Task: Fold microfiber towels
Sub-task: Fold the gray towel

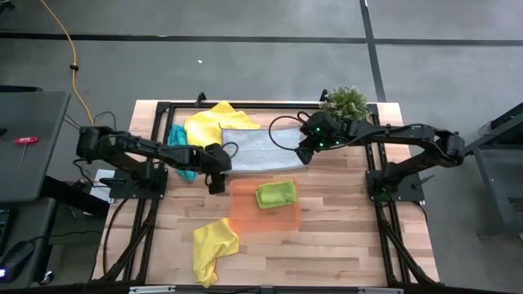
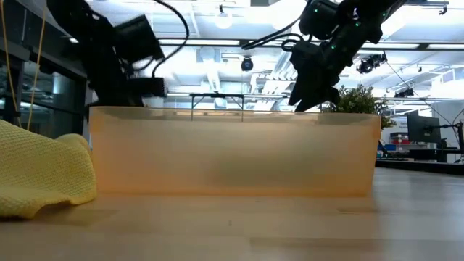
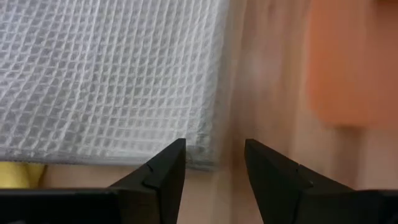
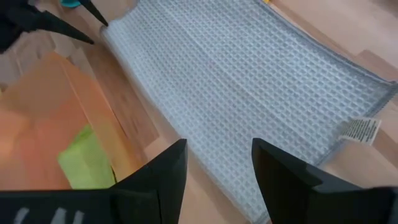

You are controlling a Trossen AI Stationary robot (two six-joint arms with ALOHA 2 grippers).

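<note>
A light grey towel (image 1: 261,149) lies spread flat at the table's middle back. My left gripper (image 3: 214,163) stands open over its near left corner (image 3: 204,155), and shows in the high view as well (image 1: 216,178). My right gripper (image 4: 217,158) hangs open above the towel's right part, near its near edge (image 1: 304,152). A white label (image 4: 362,129) sits at that end. A lime green towel (image 1: 276,193) lies folded on the orange tray (image 1: 245,214). One yellow towel (image 1: 214,122) and a teal one (image 1: 180,153) lie crumpled at the back left, the grey towel's far left edge over the yellow. Another yellow towel (image 1: 214,245) lies near the front.
A potted plant (image 1: 345,102) stands at the back right corner, close behind my right arm. In the low view the tray's wall (image 2: 232,152) hides the table behind it. Bare wood shows to the right of the tray and along the front right.
</note>
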